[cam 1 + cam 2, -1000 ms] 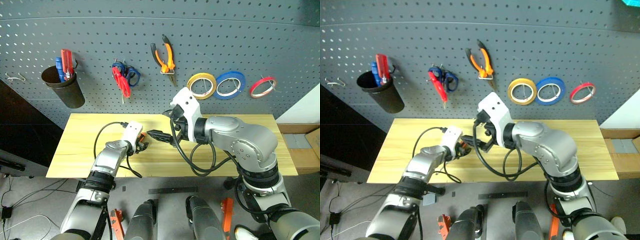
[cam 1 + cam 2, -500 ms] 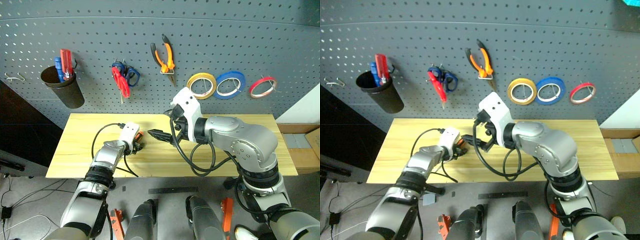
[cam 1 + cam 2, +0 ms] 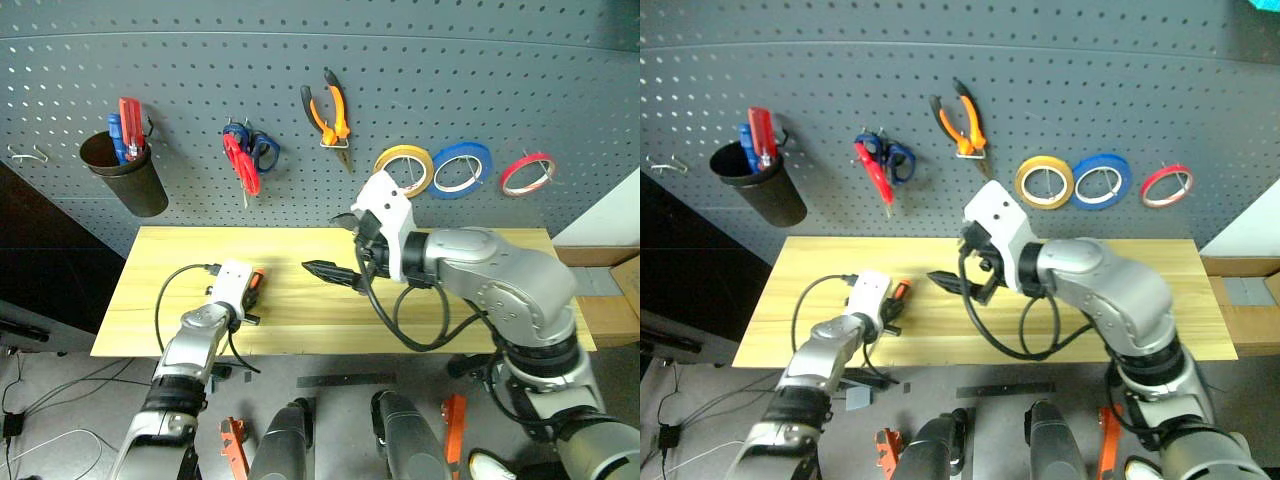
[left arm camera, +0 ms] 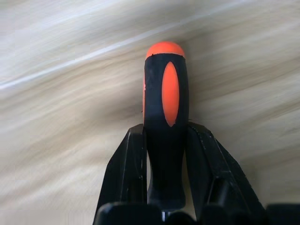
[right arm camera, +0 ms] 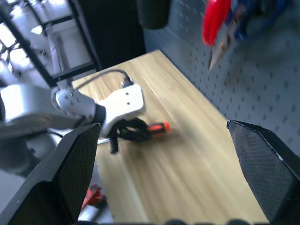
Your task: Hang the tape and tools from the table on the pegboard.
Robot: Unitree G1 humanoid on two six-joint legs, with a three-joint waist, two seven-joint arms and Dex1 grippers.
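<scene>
**Screwdriver clamped and lifting off the table, most tools already hung**

Overhead, the left gripper [image 3: 250, 297] sits low over the table [image 3: 450, 330], clamped on the screwdriver [image 3: 256, 279]. The right gripper [image 3: 325, 270] hovers mid-table, fingers spread wide. On the pegboard [image 3: 500, 70] hang red scissors [image 3: 240, 163], pliers [image 3: 331, 112] and yellow tape [image 3: 403, 170].

Left wrist: both fingers [image 4: 125, 173] press the black-and-orange handle.

Right wrist: the screwdriver's orange handle end [image 5: 161, 126] pokes from the left gripper, low over the wood.
</scene>
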